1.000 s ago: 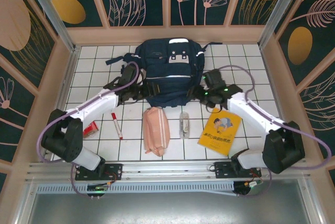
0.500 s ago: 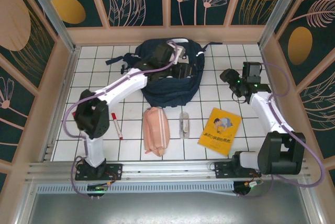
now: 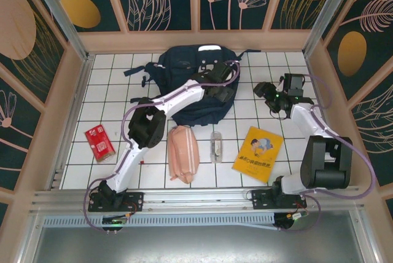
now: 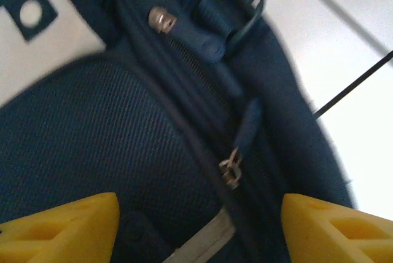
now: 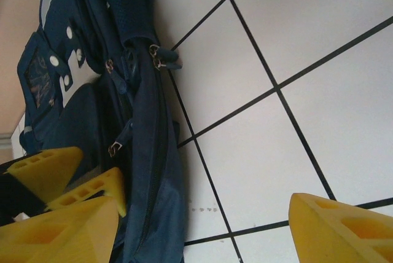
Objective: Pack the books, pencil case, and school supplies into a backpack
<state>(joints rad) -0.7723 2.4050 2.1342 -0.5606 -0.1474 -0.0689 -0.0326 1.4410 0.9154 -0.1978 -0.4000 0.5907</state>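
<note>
Backpack [image 3: 178, 66], navy blue with pale reflective patches, lies flat at the far middle of a white tiled surface [image 3: 110, 94]. The left arm reaches across the backpack's near right part. In the left wrist view, the left tool [image 4: 196, 226] hovers close above the fabric. Its yellow fingers [image 4: 61, 226] stand apart and clamp nothing, with a zip line and a small metal zip pull [image 4: 231, 172] between them.

The right tool [image 5: 196, 232] sits just off the backpack's right side and points toward it. Its fingers are also spread and empty. In the right wrist view, bare tile lies between them and the backpack's side seam runs along the left.

Several things lie nearer the arm bases than the backpack. The salmon-pink pencil case [image 3: 183, 153] is just beside the backpack's near edge. The small clear case [image 3: 215, 146] is a little to the near right. The yellow book [image 3: 258, 153], with a cartoon figure on its cover, is farther to the near right. The small red flat pack [image 3: 100, 142] is well off to the near left.
</note>
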